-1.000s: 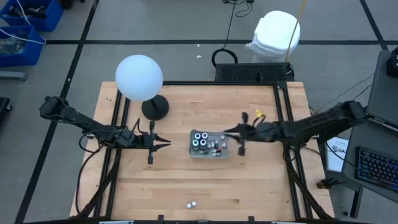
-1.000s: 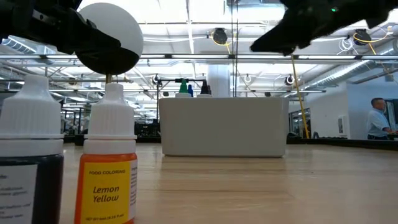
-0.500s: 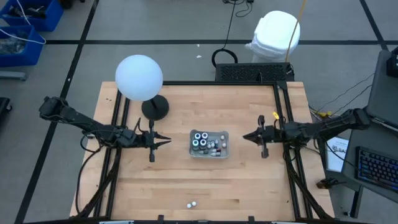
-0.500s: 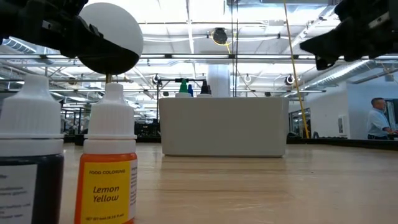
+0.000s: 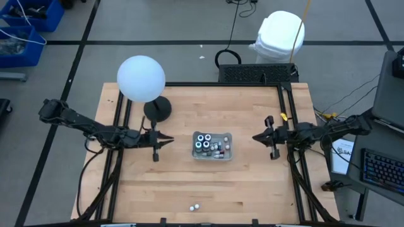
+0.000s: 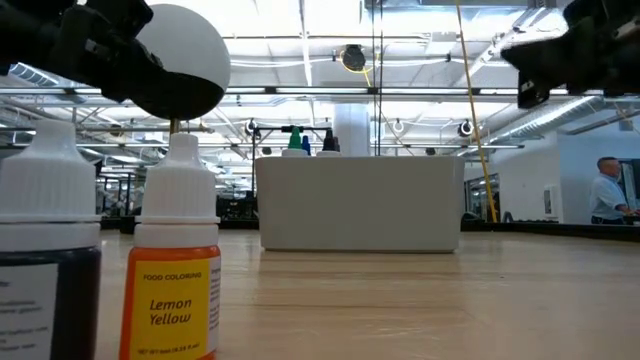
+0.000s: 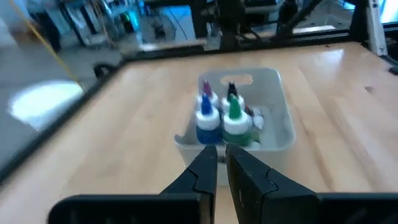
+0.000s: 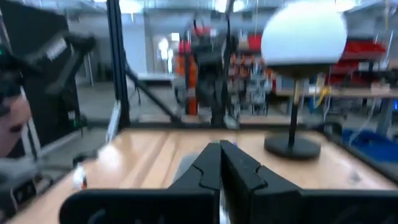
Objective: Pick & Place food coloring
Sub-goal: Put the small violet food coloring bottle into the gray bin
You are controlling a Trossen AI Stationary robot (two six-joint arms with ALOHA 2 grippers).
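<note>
Pale wooden boards make up the worktop (image 5: pixel 189 183), which sits in a black metal frame on a grey floor. Near its middle stands a pale grey rectangular plastic tray (image 5: pixel 212 145) holding the food coloring (image 5: pixel 203 142): four small dark round jars with pale ring tops fill the end toward the left edge, and several tiny white-capped vials lie packed in the other end. In the left wrist view the tray (image 7: pixel 277 106) shows upright bottles with blue and green caps at its nearer end. Two more tiny white-capped pieces (image 5: pixel 195 207) lie by the near edge, well apart from the tray; the low view shows them as a yellow dropper bottle labelled Lemon Yellow (image 6: pixel 178 258) and a dark bottle (image 6: pixel 48 260) beside it.

A white globe lamp on a round black base (image 5: pixel 142 79) stands toward the far left corner.

The left gripper (image 5: pixel 168 140) hovers between the left edge and the tray, fingers narrowly apart, holding nothing. The right gripper (image 5: pixel 255 138) hangs near the right edge, fingers closed together and empty.
</note>
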